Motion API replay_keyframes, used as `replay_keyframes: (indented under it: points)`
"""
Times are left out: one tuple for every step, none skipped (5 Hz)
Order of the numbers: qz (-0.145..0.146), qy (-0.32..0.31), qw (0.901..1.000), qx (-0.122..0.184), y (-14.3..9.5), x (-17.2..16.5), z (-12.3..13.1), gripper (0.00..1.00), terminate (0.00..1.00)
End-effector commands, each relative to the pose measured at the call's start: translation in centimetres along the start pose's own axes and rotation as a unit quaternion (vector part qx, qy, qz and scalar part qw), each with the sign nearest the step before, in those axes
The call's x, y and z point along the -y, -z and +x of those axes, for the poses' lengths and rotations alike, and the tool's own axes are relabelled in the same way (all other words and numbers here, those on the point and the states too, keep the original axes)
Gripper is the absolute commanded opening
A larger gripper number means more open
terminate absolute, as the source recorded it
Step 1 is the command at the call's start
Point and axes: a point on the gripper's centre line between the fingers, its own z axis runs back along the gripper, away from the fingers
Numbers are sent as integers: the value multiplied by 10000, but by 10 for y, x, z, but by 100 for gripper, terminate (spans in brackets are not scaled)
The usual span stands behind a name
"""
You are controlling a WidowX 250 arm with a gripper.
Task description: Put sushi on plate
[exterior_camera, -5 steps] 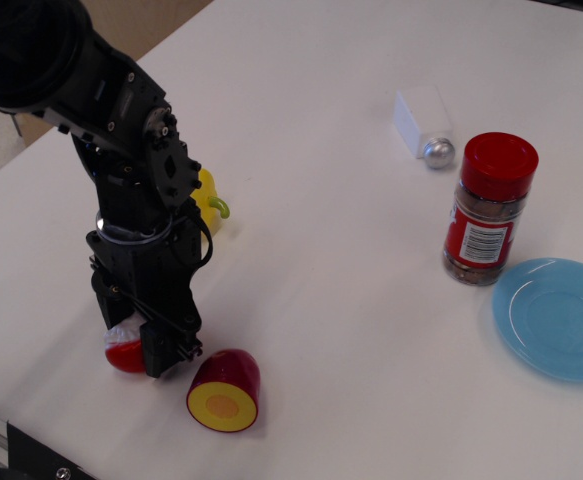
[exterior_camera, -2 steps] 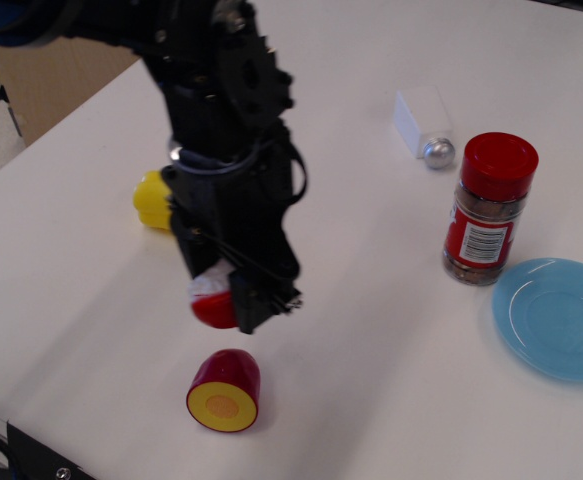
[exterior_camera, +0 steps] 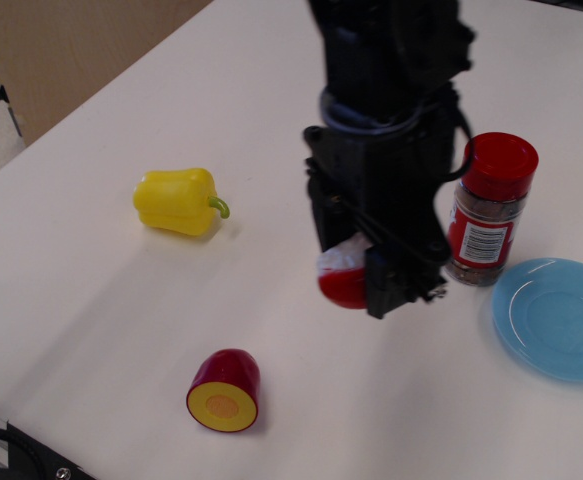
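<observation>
My black gripper (exterior_camera: pixel 356 280) hangs above the middle of the white table and is shut on the sushi (exterior_camera: pixel 344 277), a glossy red half-round piece with a white bumpy top. The sushi is held off the table. The light blue plate (exterior_camera: pixel 556 318) lies at the right edge, a short way to the right of the gripper, with nothing on it.
A spice jar with a red lid (exterior_camera: pixel 489 208) stands just right of the arm, next to the plate. A maroon cylinder with a yellow cut face (exterior_camera: pixel 225 391) lies at the front. A yellow pepper (exterior_camera: pixel 179 201) lies at the left. The white table (exterior_camera: pixel 91 300) ends at the front left.
The gripper has lifted the sushi off the table at the front left and carried it to the right, toward the plate. The yellow pepper is now uncovered.
</observation>
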Motion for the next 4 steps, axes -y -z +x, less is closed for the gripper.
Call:
replay_keyframes:
  points:
    - [56, 294, 9995, -51, 2, 20, 44, 0, 0]
    - [105, 462, 9985, -283, 12, 27, 64, 0, 0]
    - [113, 622, 9961, -612, 16, 33, 80, 0, 0]
    - [279, 801, 9916, -975, 22, 36, 87, 0, 0]
